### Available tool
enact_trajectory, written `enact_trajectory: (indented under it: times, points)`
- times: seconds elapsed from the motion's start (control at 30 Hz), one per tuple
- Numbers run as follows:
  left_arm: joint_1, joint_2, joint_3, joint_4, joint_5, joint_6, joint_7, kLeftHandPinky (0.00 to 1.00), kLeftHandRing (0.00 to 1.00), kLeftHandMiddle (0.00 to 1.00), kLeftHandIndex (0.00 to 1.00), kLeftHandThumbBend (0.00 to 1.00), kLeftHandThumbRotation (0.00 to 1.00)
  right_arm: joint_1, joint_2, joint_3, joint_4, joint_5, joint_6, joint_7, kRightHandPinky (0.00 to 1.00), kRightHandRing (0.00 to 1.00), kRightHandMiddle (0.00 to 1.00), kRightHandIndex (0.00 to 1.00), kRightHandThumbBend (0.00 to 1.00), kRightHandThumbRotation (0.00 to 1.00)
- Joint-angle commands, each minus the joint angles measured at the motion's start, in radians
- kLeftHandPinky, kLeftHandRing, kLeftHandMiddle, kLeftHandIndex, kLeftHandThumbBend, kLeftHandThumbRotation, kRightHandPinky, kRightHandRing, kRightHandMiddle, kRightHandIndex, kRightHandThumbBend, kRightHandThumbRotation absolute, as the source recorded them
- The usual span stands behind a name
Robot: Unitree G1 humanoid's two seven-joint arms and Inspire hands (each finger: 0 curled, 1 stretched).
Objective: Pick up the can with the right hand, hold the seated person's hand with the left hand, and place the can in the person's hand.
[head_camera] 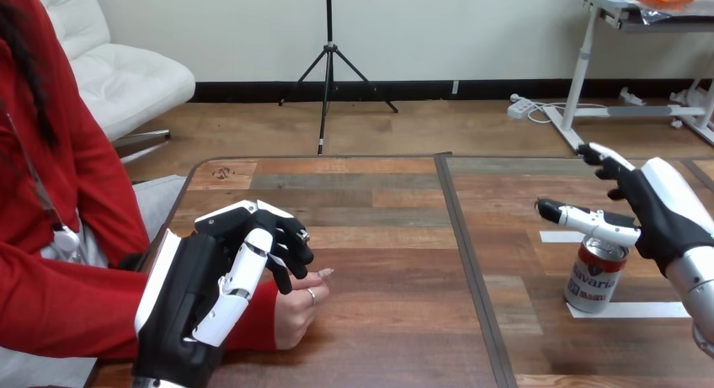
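Right robot hand [665, 215]: open, fingers spread, holding nothing; a finger reaches out level over the can's top.
Can [596, 276]: upright on the table [379, 321], directly below that reaching finger, on the palm's inner side. I cannot tell whether the finger touches the rim.
Can, handling (judgement): thin metal wall, stiff enough under a moderate squeeze but dents under a hard one. The smooth side is probably slippery. Weight cannot be judged.
Where to grip (judgement): around the mid-wall from the side, thumb opposite the fingers, not by the top rim. The hand sits too high and must drop first.
White tape strip [640, 310]: flat on the table at the can's base, running out beneath the right wrist.
Left robot hand [202, 295]: well apart from the can, far across the table, lying over the person's hand [295, 308]. It grips nothing.
Person's hand: rests on the table, showing just past the left robot hand on the side toward the can.
Step (judgement): can not yet lifted.
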Motion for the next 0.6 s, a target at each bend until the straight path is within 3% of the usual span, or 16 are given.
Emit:
enact_trajectory:
  times: [0.0, 0.57]
  points:
    - [-0.045, 0.004, 0.007, -0.036, -0.019, -0.007, -0.003, 0.25, 0.37, 0.43, 0.43, 0.07, 0.7, -0.102, -0.028, 0.024, 0.043, -0.009, 0.011, -0.028, 0.79, 0.89, 0.92, 0.92, 1.0, 0.73]
    - [-0.042, 0.009, 0.01, -0.041, -0.029, 0.001, -0.009, 0.25, 0.37, 0.43, 0.43, 0.08, 0.7, -0.135, -0.043, 0.075, 0.132, -0.021, 0.077, -0.032, 0.76, 0.9, 0.92, 0.91, 1.0, 0.68]
